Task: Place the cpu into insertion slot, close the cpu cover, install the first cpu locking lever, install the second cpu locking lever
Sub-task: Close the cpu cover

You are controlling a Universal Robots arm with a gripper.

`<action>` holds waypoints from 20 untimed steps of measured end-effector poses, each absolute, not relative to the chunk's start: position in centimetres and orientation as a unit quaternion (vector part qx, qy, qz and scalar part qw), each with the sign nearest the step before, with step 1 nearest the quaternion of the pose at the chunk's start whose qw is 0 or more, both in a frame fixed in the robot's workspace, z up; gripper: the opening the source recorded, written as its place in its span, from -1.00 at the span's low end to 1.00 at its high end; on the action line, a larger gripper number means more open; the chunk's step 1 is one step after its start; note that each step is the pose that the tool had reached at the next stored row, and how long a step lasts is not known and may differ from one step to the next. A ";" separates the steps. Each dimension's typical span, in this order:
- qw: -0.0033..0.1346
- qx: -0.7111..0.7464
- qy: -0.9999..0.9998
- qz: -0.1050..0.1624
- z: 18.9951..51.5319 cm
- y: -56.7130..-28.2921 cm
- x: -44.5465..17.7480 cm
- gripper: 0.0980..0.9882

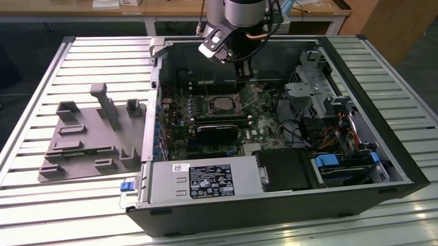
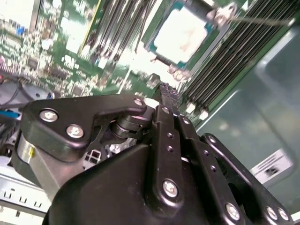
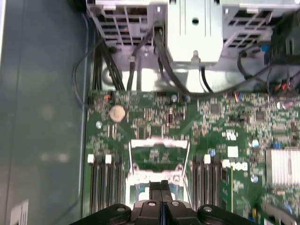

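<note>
The cpu (image 1: 223, 104) (image 2: 184, 33), a pale grey square, lies in the insertion slot (image 1: 208, 100) on the green board inside the open computer case. The cpu cover (image 1: 256, 93) (image 3: 159, 143) is swung up open at the slot's right side, and the board shows through its window. A thin locking lever (image 2: 265, 19) sticks out beside the slot. My gripper (image 1: 243, 77) (image 2: 165, 90) (image 3: 161, 184) hangs just above the slot near the raised cover. Its black fingers are pressed together with nothing between them.
A black card (image 1: 219, 130) lies beside the slot, with a power supply (image 1: 198, 182) at the case's near side. A drive cage (image 1: 321, 87) with cables stands at the exterior view's right. A grey fixture plate (image 1: 89, 138) sits on the slatted table (image 1: 68, 205).
</note>
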State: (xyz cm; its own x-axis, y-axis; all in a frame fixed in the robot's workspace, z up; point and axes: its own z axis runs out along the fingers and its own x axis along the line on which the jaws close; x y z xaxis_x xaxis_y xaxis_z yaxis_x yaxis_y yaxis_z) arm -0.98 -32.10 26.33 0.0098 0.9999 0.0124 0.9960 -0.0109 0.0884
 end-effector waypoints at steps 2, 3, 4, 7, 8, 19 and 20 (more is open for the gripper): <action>0.027 0.710 0.703 0.035 26.3 -32.1 -0.2 -0.99; 0.027 0.710 0.703 0.035 26.3 -32.1 0.1 -0.99; 0.027 0.710 0.703 0.035 26.3 -32.1 0.5 -0.99; 0.026 0.710 0.703 0.035 26.3 -32.1 1.6 -0.99; 0.026 0.710 0.703 0.035 26.3 -32.1 2.0 -0.99; 0.026 0.711 0.702 0.034 26.2 -32.1 4.6 -0.99; 0.026 0.711 0.702 0.034 26.1 -32.1 4.6 -0.99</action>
State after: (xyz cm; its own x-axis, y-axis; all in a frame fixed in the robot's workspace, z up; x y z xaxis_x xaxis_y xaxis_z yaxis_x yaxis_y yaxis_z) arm 4.65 -32.10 26.12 0.0130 0.9998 0.0124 0.9963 -0.0140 0.0851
